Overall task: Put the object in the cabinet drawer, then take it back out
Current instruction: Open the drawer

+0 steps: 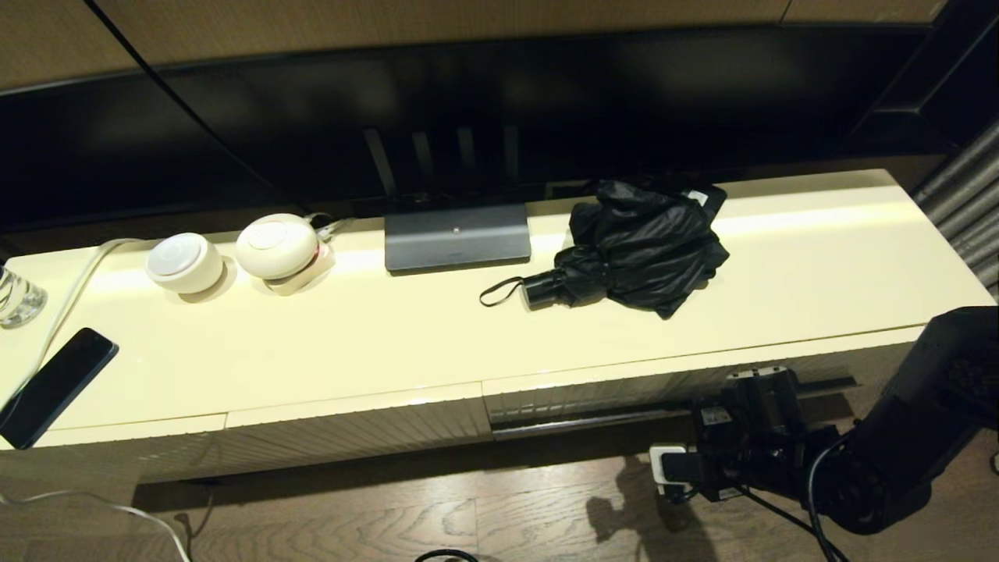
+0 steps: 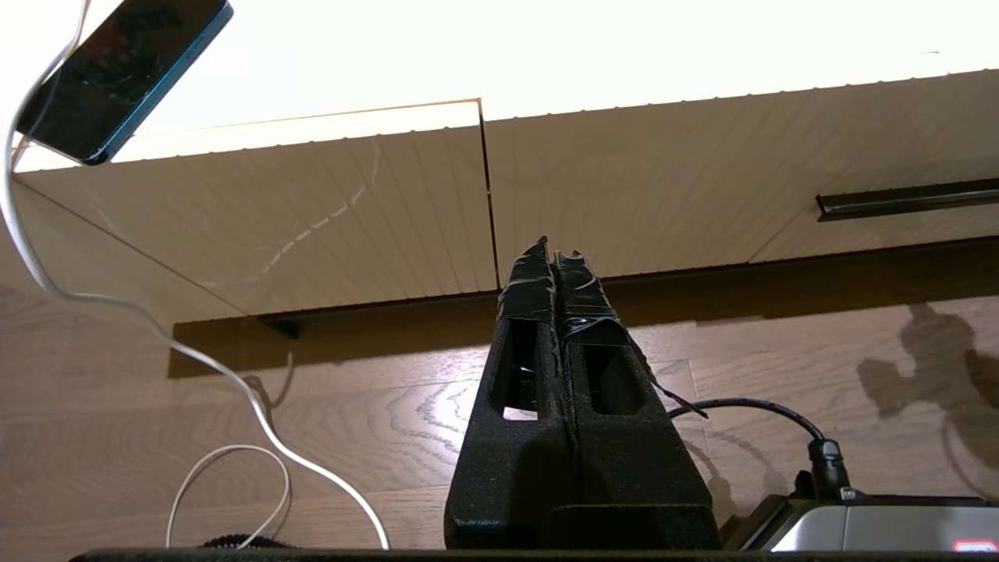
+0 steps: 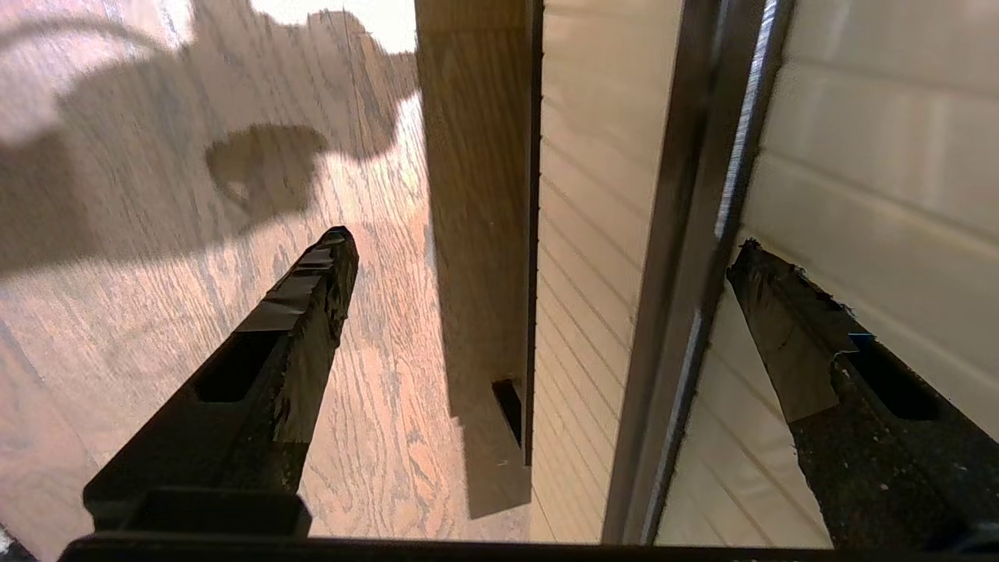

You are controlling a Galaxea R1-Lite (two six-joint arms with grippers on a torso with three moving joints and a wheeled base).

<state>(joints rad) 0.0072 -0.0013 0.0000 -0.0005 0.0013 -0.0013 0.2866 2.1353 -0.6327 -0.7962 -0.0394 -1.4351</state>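
Note:
The black folding umbrella (image 1: 641, 251) lies on the cream cabinet top, right of centre, its short handle and strap loop (image 1: 499, 292) pointing left. Below it is the ribbed drawer front (image 1: 624, 393), with its dark strip (image 1: 593, 421) along the lower edge; no interior shows. My right gripper (image 1: 751, 384) is low against that front, right of the umbrella. It is open and holds nothing, and the dark strip (image 3: 687, 273) runs between its fingers (image 3: 312, 289) in the right wrist view. My left gripper (image 2: 552, 254) hangs shut and empty in front of the cabinet's left panels.
A phone (image 1: 55, 386) on a white cable lies at the top's left end, with a glass (image 1: 17, 297) behind it. Two white round devices (image 1: 226, 254) and a grey router stand at the back. A white plug (image 1: 667, 466) is fixed to my right wrist.

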